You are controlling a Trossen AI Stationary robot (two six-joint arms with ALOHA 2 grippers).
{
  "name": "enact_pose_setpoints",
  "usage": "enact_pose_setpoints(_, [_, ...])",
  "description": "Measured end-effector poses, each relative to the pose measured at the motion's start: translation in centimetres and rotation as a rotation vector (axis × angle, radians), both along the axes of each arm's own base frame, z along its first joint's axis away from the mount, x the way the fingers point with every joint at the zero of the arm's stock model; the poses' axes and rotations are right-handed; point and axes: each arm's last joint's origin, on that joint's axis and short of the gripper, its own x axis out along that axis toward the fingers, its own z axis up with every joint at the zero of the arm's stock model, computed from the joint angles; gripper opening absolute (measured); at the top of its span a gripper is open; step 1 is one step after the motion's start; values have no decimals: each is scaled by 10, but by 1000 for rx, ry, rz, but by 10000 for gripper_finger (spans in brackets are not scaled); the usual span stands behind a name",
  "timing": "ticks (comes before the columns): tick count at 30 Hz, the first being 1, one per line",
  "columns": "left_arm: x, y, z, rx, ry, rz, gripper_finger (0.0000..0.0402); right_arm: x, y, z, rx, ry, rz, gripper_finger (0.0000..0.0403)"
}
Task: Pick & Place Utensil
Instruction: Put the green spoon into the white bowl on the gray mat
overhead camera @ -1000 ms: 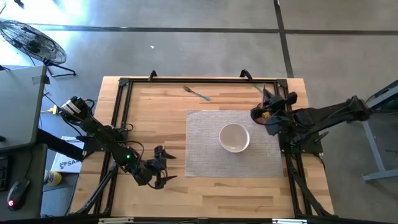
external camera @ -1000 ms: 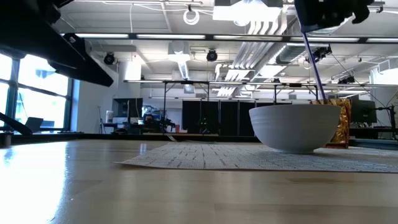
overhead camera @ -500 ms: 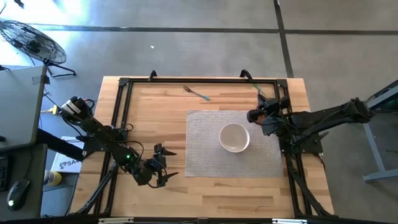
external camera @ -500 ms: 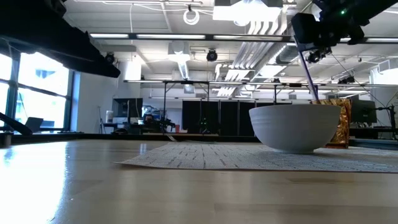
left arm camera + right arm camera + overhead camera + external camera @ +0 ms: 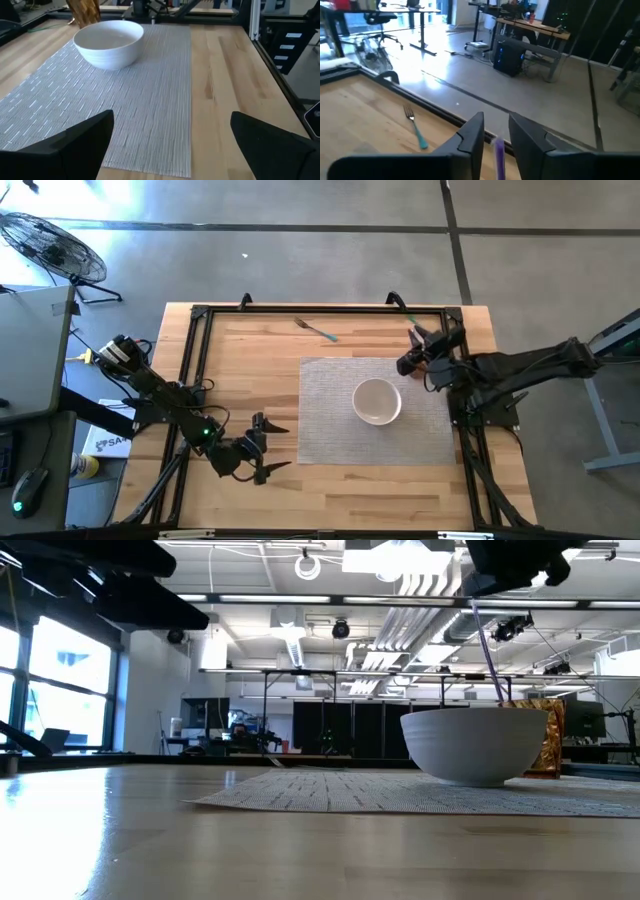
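High view: the right gripper is letting go of a purple utensil upright in an amber cup beside the bowl, near the surface's right edge; left gripper waits spread.

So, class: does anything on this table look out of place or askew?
One thing: a fork with a teal handle lies slanted on bare wood near the table's far edge, away from the placemat and bowl. Nothing is spilled or damaged.

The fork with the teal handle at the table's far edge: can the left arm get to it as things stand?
Probably yes: the fork lies alone on bare wood, and the open left gripper has nothing between, though it waits far off.
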Motion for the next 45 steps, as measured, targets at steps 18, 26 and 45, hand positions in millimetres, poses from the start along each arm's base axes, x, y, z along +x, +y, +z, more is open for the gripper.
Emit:
enact_pose_setpoints(18, [0, 0, 1, -9, -5, -6, 396, -12, -6, 66, 80, -114, 7, 108])
enact_pose_setpoints(26, [0, 1, 1, 4, -15, 25, 396, 4, -47, 101, 124, -124, -96, 107])
enact_pose_setpoints(45, [0, 1, 1, 6, -15, 25, 396, 27, -193, 48, 722, 146, -338, 107])
